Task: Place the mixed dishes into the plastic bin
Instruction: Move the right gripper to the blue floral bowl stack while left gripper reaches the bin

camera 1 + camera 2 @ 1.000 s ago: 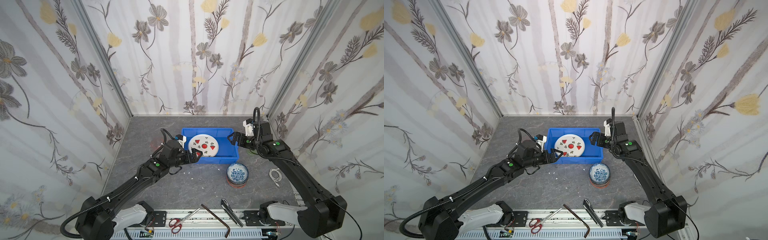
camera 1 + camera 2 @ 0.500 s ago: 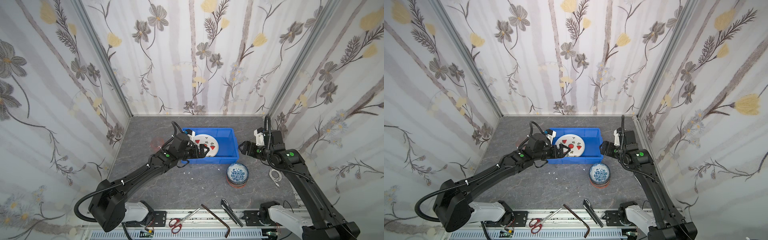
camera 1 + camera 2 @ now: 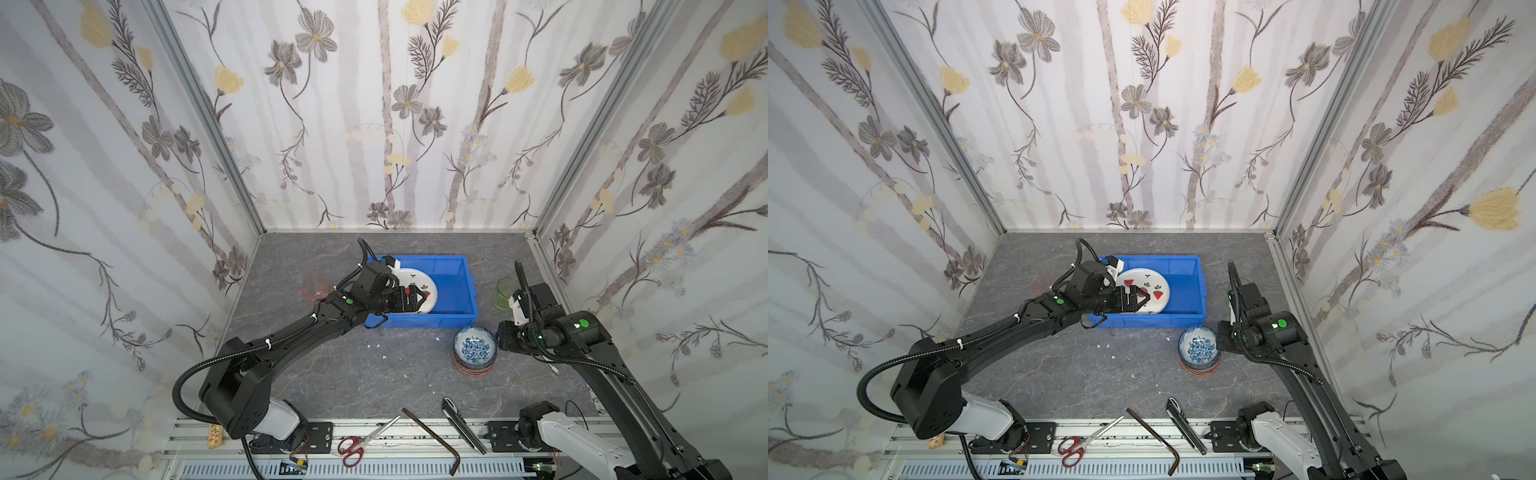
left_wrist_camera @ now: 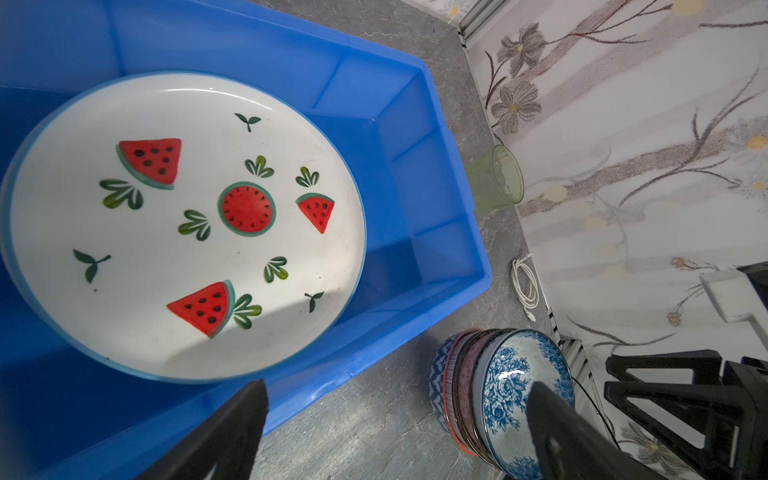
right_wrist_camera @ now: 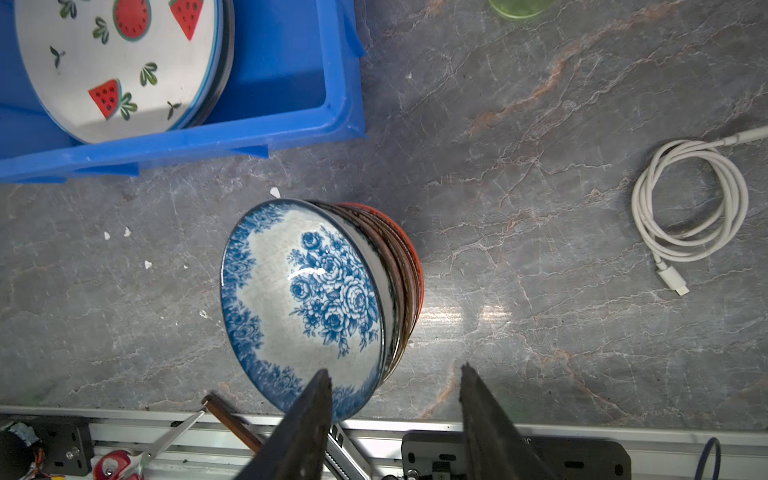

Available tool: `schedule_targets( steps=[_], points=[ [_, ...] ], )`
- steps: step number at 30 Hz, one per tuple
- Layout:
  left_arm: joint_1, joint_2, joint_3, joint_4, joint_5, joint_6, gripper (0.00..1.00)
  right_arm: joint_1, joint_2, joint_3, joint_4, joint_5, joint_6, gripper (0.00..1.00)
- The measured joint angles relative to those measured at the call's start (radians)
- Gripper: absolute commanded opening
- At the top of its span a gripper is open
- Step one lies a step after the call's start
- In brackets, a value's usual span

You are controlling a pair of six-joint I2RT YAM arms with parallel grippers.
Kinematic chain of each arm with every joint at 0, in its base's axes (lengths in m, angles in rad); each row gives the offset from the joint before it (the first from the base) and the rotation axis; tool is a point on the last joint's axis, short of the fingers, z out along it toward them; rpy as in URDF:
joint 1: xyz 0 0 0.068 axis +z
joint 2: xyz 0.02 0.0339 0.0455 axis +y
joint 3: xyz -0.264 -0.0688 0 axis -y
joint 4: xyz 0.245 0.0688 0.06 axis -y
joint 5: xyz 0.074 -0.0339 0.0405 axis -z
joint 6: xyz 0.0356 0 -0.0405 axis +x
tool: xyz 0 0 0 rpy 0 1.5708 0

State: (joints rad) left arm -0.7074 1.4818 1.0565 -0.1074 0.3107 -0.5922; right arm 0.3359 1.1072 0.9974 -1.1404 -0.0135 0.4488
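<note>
right pincer (image 5: 395,370) is poised part open at the blue floral bowl (image 5: 307,291) rim, left pincer (image 4: 397,384) wide open, both empty. the rim is best gripped squarely.

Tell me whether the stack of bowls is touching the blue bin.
Apart. The right wrist view shows a strip of bare grey tabletop between the stack of bowls and the blue bin, along its near wall.

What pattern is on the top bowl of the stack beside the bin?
The top bowl has blue roses on white, clearest in the right wrist view.
</note>
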Motion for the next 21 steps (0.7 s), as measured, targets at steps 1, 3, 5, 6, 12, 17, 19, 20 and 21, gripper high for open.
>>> schedule_targets(
  steps=[1, 3, 5, 6, 12, 17, 19, 20, 21],
  points=[
    [-0.001, 0.005, 0.004, 0.0, 0.001, 0.002, 1.0, 0.008, 0.0, -0.005, -0.001, 0.005, 0.006, 0.48],
    [-0.003, 0.015, 0.009, 0.0, 0.008, 0.006, 1.0, 0.021, 0.007, -0.013, -0.002, 0.018, 0.015, 0.43],
    [-0.004, 0.02, 0.013, 0.0, 0.009, 0.009, 1.0, 0.026, 0.018, -0.023, 0.003, 0.024, 0.021, 0.42],
    [-0.004, 0.022, 0.014, 0.0, 0.011, 0.009, 1.0, 0.028, 0.022, -0.028, 0.006, 0.026, 0.021, 0.42],
    [-0.004, 0.023, 0.015, 0.0, 0.012, 0.011, 1.0, 0.032, 0.053, -0.041, 0.031, 0.029, 0.021, 0.4],
    [-0.004, 0.023, 0.015, 0.0, 0.012, 0.012, 1.0, 0.037, 0.072, -0.041, 0.048, 0.03, 0.021, 0.37],
    [-0.004, 0.023, 0.015, 0.0, 0.012, 0.012, 1.0, 0.042, 0.077, -0.041, 0.059, 0.029, 0.021, 0.36],
    [-0.004, 0.023, 0.015, 0.0, 0.012, 0.012, 1.0, 0.044, 0.081, -0.041, 0.064, 0.029, 0.021, 0.35],
    [-0.004, 0.023, 0.015, 0.0, 0.012, 0.012, 1.0, 0.045, 0.084, -0.041, 0.068, 0.029, 0.021, 0.34]
  ],
)
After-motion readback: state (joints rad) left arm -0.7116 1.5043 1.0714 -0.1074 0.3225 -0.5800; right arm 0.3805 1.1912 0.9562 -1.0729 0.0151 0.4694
